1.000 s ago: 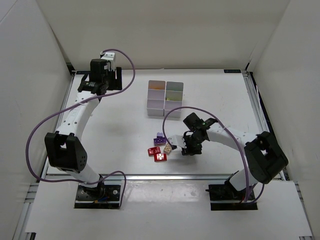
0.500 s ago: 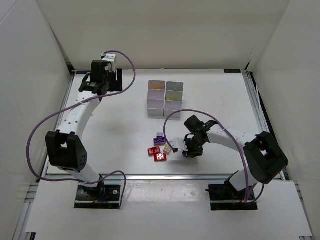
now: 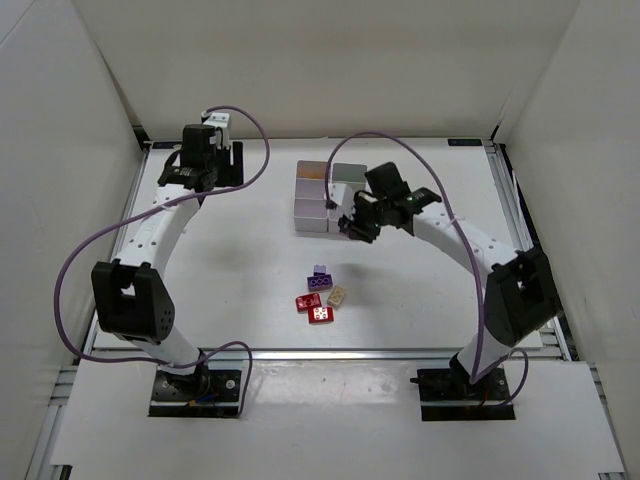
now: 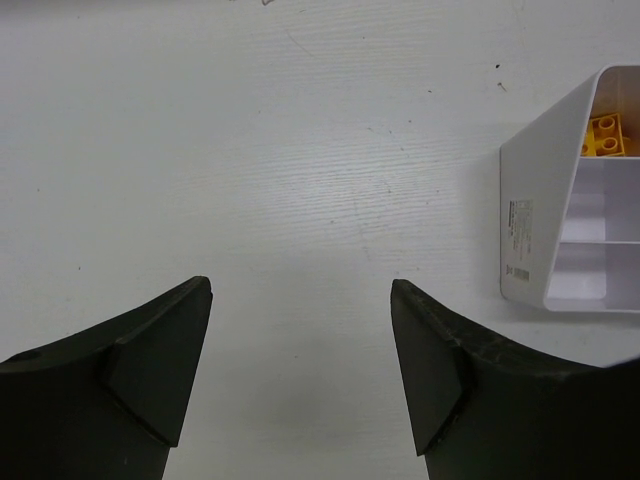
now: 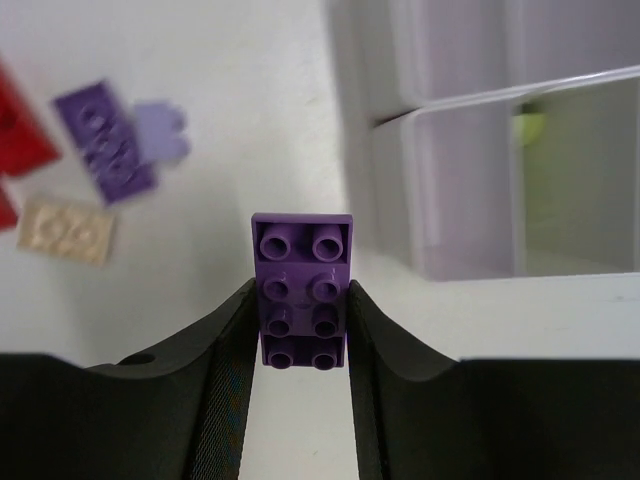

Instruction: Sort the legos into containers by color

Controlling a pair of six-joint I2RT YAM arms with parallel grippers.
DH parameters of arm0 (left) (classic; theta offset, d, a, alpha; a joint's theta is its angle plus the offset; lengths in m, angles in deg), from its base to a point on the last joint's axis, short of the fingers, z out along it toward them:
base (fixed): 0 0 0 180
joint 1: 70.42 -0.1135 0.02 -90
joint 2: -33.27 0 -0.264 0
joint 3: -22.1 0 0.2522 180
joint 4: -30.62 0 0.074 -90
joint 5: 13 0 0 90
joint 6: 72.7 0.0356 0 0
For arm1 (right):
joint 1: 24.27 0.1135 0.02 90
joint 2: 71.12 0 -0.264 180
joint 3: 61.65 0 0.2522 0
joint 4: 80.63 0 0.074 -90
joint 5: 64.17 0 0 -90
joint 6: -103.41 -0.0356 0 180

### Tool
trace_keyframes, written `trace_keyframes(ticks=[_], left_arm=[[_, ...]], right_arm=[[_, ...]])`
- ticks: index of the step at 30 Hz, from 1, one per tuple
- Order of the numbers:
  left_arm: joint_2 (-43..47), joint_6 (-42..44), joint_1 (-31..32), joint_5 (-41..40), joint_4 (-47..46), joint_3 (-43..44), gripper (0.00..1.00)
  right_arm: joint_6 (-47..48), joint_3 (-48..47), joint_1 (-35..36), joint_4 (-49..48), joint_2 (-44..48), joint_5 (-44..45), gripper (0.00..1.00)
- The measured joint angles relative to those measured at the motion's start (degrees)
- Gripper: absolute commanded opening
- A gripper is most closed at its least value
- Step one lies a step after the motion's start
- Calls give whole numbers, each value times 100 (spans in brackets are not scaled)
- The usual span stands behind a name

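Observation:
My right gripper (image 3: 352, 226) (image 5: 300, 295) is shut on a dark purple lego (image 5: 302, 290), which stands upright between the fingers. It hangs just off the near right corner of the white containers (image 3: 312, 207) (image 5: 450, 180). Left on the table are a purple lego (image 3: 320, 277) (image 5: 105, 150) with a lavender piece (image 5: 160, 130) beside it, two red legos (image 3: 308, 301) (image 3: 321, 314) and a tan lego (image 3: 337, 296) (image 5: 68, 232). A lime lego (image 5: 530, 128) lies in one compartment. My left gripper (image 3: 193, 178) (image 4: 300, 300) is open and empty over bare table at the far left.
The left wrist view shows the containers' side wall (image 4: 535, 210) at the right, with yellow-orange legos (image 4: 605, 135) in one compartment. White walls enclose the table on three sides. A purple cable (image 3: 350, 140) arcs above the right arm.
My right gripper shut on the purple lego at the pile, lifted it and carried it away to the containers. The left arm has barely moved.

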Motion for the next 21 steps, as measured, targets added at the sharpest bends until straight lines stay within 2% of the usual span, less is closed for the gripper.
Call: trace_keyframes(ticks=[4,11,21], left_arm=[[0,2,-94,0,0,0,84],[0,4,-155,-7,4,0,84],[-2,4,-212,-7,4,2,85]], right_arm=[[-428,-890,-70,-341,-656,105,11],[-608,-2201,-63,-483,-1897,173,12],[-479,-3230,48,-634,-2721,455,14]])
